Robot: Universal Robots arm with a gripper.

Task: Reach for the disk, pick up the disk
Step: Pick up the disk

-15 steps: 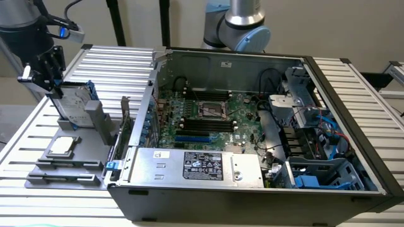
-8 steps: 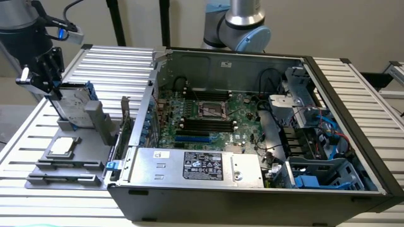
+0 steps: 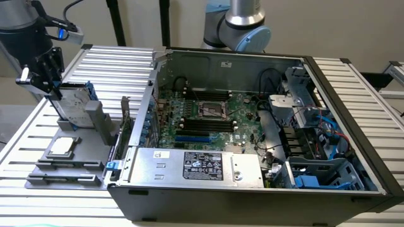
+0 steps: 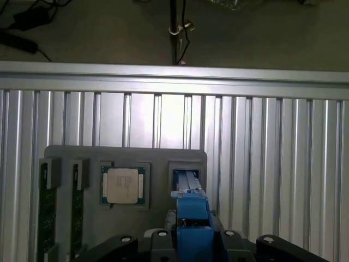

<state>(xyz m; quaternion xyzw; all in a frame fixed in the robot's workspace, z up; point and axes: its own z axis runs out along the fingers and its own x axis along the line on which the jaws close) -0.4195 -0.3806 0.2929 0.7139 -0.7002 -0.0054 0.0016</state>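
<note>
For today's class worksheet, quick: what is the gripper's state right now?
The gripper: closed on the disk, gripping its upper edge.

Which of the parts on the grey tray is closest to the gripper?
The disk, the blue-framed silver drive standing upright right at the gripper; the square chip and two memory sticks sit farther off.

A ribbed table [image 3: 360, 94] of long silver slats carries two things. An open black computer case [image 3: 252, 201] lies on its side with its inside facing up, filling the middle and the exterior view's right of the table. Just beside it, on the exterior view's left and toward the near edge, sits a flat grey tray [image 4: 158, 158]. Slats run on past the case on the near side and at both ends.
</note>
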